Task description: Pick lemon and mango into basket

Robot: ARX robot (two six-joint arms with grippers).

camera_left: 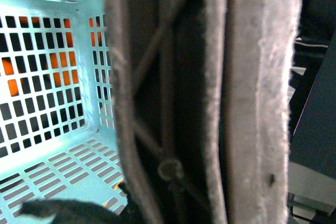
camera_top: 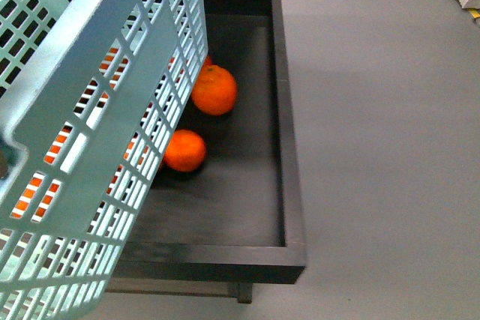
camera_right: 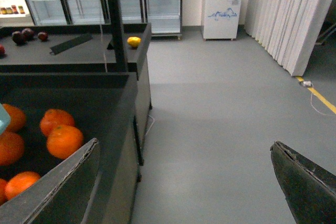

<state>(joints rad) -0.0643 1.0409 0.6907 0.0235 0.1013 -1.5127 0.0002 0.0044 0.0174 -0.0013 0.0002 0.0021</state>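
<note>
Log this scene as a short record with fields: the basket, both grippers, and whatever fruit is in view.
basket: aqua, slotted, tilted, at the left of the front view, overlapping the black bin
basket inside: no fruit visible in the part the left wrist view shows
black bin: holds oranges
right gripper: open, nothing between its fingers
left gripper: close against the camera; open or shut unclear
yellow fruit: on a farther black stand; lemon or mango unclear
</note>
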